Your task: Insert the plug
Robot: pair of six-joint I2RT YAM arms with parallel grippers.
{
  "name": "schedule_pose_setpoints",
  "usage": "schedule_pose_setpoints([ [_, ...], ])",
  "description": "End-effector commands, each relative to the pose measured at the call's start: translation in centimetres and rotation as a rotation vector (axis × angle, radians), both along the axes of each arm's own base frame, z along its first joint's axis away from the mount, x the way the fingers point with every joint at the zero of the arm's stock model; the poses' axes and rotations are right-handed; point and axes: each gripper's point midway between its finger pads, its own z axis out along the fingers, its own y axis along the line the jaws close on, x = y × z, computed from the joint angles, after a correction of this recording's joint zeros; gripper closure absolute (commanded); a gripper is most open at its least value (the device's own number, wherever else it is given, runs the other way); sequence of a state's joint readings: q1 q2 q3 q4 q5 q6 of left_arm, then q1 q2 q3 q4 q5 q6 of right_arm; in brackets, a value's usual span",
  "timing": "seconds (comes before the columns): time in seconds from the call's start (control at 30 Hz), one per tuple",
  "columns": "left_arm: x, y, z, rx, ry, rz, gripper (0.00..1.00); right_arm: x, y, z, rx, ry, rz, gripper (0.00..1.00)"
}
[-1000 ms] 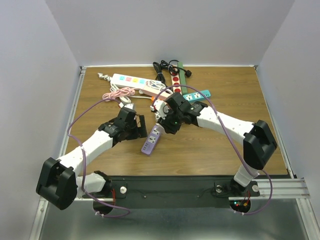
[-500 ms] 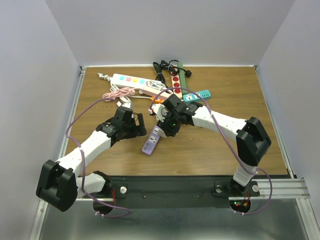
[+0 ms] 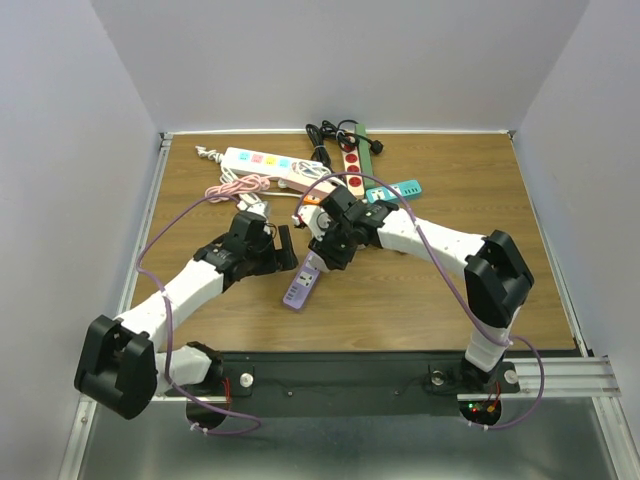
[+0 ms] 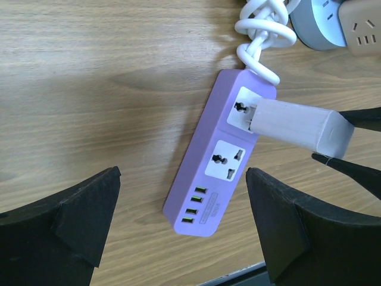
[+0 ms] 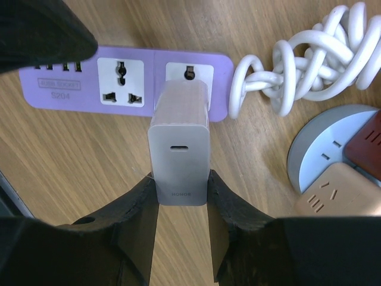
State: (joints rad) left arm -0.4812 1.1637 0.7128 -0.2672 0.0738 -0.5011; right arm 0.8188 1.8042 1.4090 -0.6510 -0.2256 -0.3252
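Note:
A purple power strip [image 3: 301, 282] lies on the wooden table, seen in the left wrist view [image 4: 220, 155] and the right wrist view [image 5: 89, 77]. My right gripper [image 5: 180, 179] is shut on a white charger plug [image 5: 178, 143], gripping its rear end on both sides. The plug's [image 4: 294, 125] front end meets the strip's socket nearest the cord, leaning at a slant; its prongs are hidden. My left gripper [image 4: 181, 179] is wide open just above the strip's USB end, holding nothing. From above, the left gripper [image 3: 283, 250] and the right gripper [image 3: 322, 250] flank the strip's far end.
The strip's coiled white cord [image 5: 309, 65] lies beside a round grey adaptor [image 5: 333, 161]. At the back of the table lie a white strip [image 3: 265, 160], a red strip [image 3: 352, 165], a teal strip [image 3: 395, 190], a pink cable [image 3: 238, 187] and black cable [image 3: 325, 135].
My right gripper has come down a little, holding the plug at the strip's cord end. The left arm has edged a little to the right, still open.

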Motion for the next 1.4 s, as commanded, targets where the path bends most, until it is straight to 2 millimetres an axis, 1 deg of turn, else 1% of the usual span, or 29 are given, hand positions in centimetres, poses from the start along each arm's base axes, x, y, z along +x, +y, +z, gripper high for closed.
schedule_pose_setpoints([
  [0.0, 1.0, -1.1, 0.7, -0.036, -0.028, -0.039, 0.01, 0.5, 0.7, 0.5, -0.003, -0.018, -0.003, 1.00],
  [0.2, 1.0, -1.0, 0.3, -0.028, -0.020, -0.042, 0.01, 0.1, -0.4, 0.3, -0.040, -0.013, -0.022, 1.00],
  [0.33, 0.9, -1.0, 0.0, -0.027, -0.016, -0.045, 0.01, -0.3, -0.9, 0.5, -0.049, -0.002, -0.036, 1.00],
  [0.77, 0.7, -1.0, -0.7, -0.013, 0.000, -0.058, 0.01, -1.3, -1.1, 0.9, -0.048, 0.028, -0.041, 1.00],
  [0.97, 0.8, -1.1, -0.9, -0.013, -0.003, -0.061, 0.01, -1.9, -1.5, 0.6, -0.058, 0.040, -0.047, 1.00],
  [1.07, 0.8, -1.1, -1.0, -0.014, 0.001, -0.065, 0.01, -1.8, -1.5, 0.2, -0.069, 0.043, -0.046, 1.00],
  [1.1, 0.9, -1.1, -0.9, -0.017, -0.005, -0.064, 0.01, -1.6, -1.2, 0.3, -0.065, 0.037, -0.044, 1.00],
  [1.3, 1.7, -2.4, -0.5, -0.065, -0.015, -0.087, 0.01, -1.2, -0.8, -0.2, -0.088, 0.030, -0.022, 1.00],
  [1.37, 1.8, -2.6, -0.8, -0.069, -0.008, -0.091, 0.01, -1.0, -0.7, 0.0, -0.098, 0.028, -0.018, 1.00],
])
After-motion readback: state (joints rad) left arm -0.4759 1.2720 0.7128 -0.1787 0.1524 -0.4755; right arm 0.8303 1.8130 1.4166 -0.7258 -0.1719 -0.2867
